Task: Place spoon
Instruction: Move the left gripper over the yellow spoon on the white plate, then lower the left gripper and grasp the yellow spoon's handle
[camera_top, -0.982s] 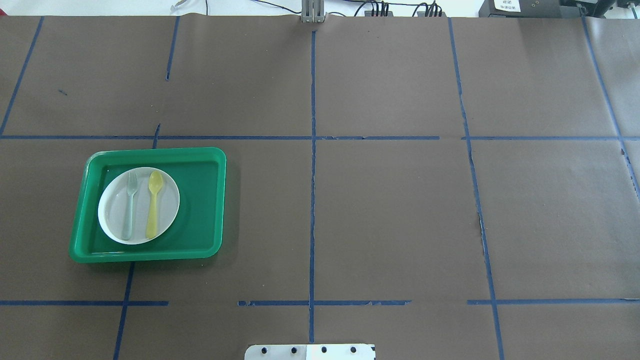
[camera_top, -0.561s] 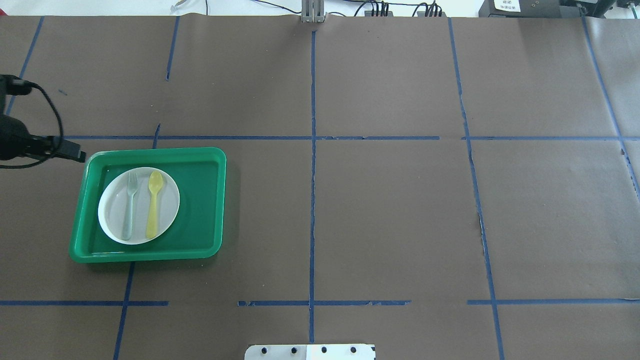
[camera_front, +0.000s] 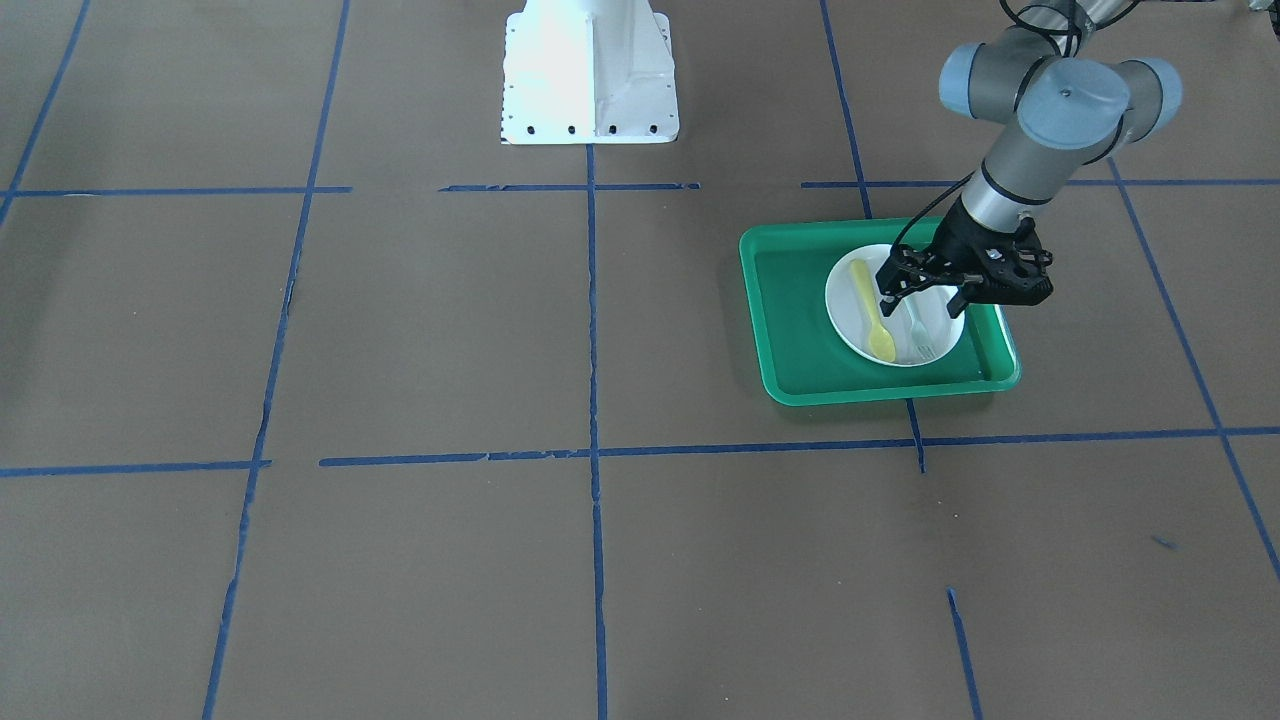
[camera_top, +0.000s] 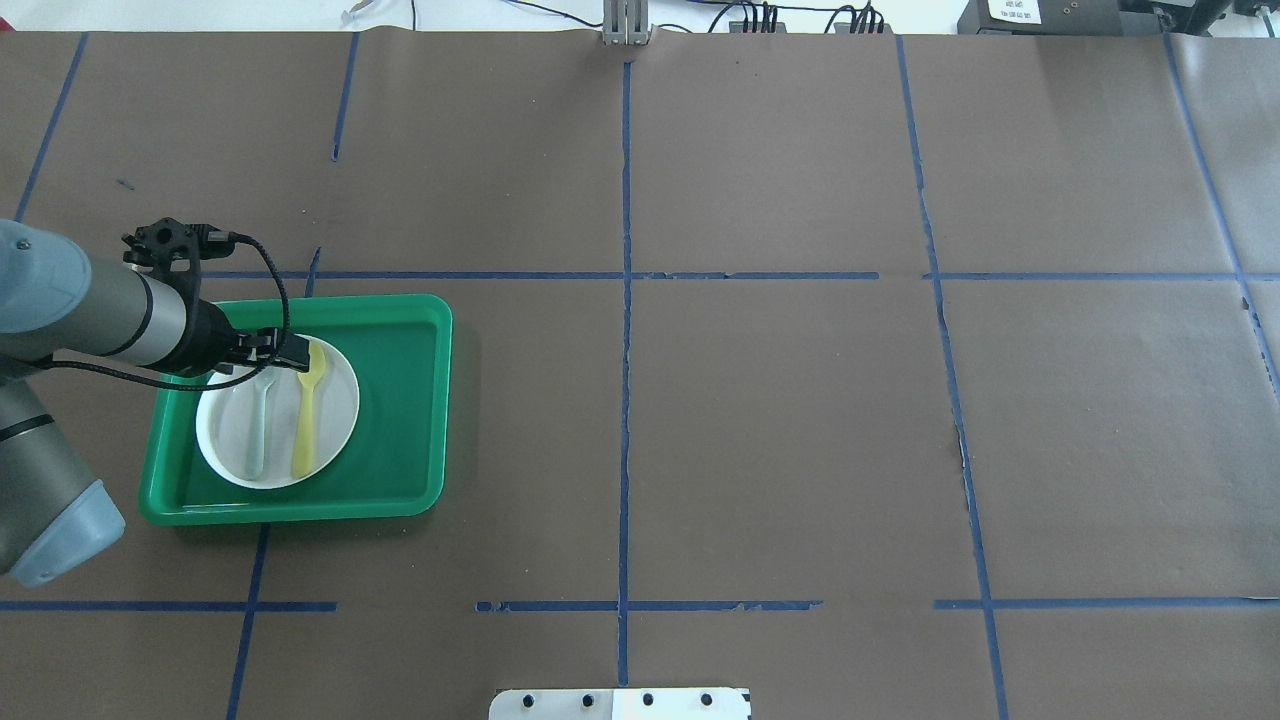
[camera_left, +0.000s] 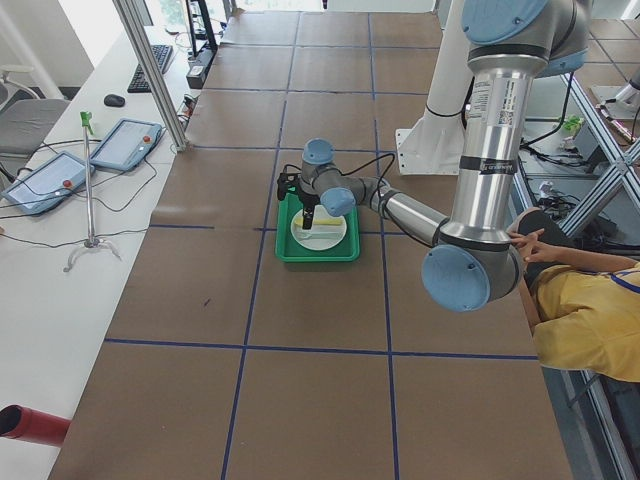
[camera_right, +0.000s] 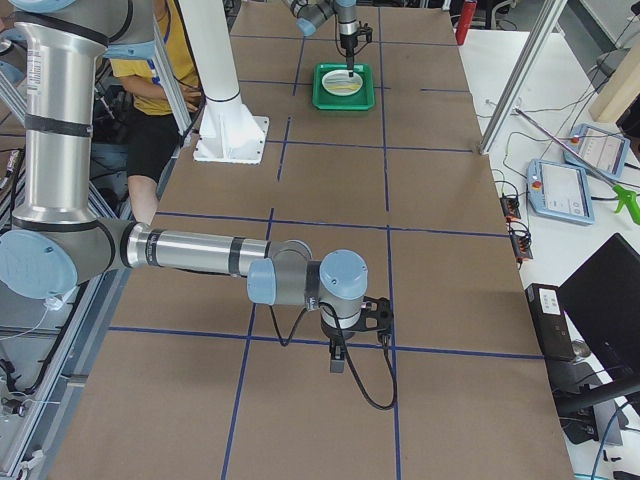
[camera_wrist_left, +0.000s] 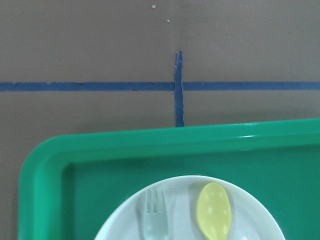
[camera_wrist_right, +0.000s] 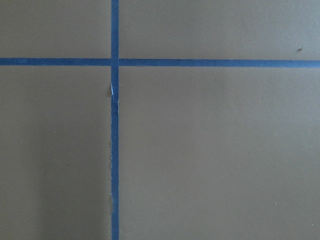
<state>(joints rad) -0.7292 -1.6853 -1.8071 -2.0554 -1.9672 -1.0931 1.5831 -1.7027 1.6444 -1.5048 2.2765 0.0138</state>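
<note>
Spoon: laid on plate, just beside fork, in rimmed green tray on worktop. Left end effector: held spread above plate. Right end effector: above bare worktop, state cannot be told.

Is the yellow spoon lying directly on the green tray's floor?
No, the spoon lies on the white plate, beside the fork, inside the tray.

On the table: one spoon, one fork, one plate, one tray.
</note>
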